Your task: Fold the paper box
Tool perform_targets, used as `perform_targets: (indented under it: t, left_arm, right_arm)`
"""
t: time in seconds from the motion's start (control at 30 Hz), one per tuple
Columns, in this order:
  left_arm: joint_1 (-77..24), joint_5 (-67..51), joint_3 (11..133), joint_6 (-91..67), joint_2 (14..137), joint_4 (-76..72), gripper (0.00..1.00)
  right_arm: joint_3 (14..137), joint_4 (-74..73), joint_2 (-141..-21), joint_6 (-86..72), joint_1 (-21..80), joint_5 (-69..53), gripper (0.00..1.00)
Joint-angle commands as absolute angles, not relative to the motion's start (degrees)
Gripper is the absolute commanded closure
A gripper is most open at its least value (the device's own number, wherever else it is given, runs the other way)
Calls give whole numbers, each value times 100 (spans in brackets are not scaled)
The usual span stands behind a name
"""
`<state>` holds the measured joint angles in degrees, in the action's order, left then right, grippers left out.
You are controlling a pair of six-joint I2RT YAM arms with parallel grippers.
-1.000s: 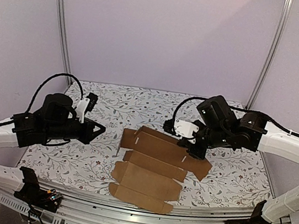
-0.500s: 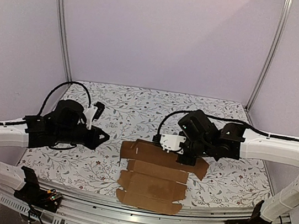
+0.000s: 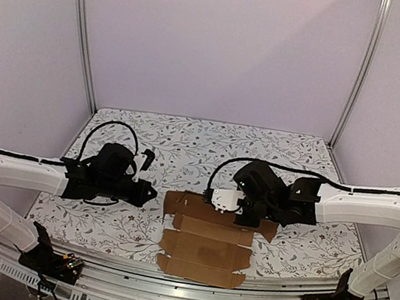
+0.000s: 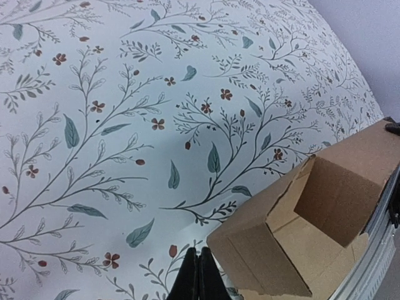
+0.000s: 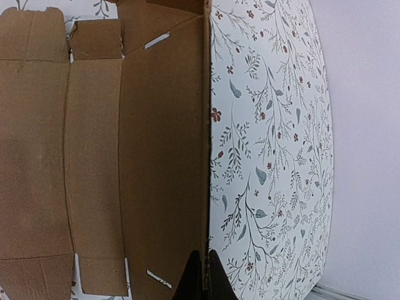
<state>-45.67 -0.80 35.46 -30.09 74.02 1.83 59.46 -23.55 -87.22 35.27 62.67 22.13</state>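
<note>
Right wrist shows right fingers point(image 5: 194, 284) pressed together at the paper box point(image 5: 156, 156).

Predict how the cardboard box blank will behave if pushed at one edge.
The paper box probably slides easily, being a thin, light sheet. Its creased panels likely hinge rather than stay stiff; one flap stands up.

the paper box point(image 3: 206, 240) is plain brown corrugated cardboard, matt and faintly fibrous, with raw cut edges. under it the counter point(image 3: 186, 141) has a smooth matt white cover printed with leaves and small flowers. in front of the box runs a rail point(image 3: 285, 289) of dull silvery metal. behind the box the wall point(image 3: 222, 49) is flat matt lilac.
</note>
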Motion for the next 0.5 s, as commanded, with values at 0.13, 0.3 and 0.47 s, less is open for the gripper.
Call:
perform_targets:
  t: [0.13, 0.3, 0.47]
  left_arm:
    - [-4439, -22, 3933, -3088, 8263, -430, 100]
    - [-4430, -208, 4050, -3105, 8599, -603, 100]
    - [-4430, -520, 4061, -3176, 8713, -722, 100]
  right_arm:
    - [5753, -2132, -8680, 3530, 6441, 2418, 100]
    - [5633, -2041, -8690, 3489, 6475, 2484, 100]
    - [5595, -1931, -8800, 3532, 6577, 2803, 100]
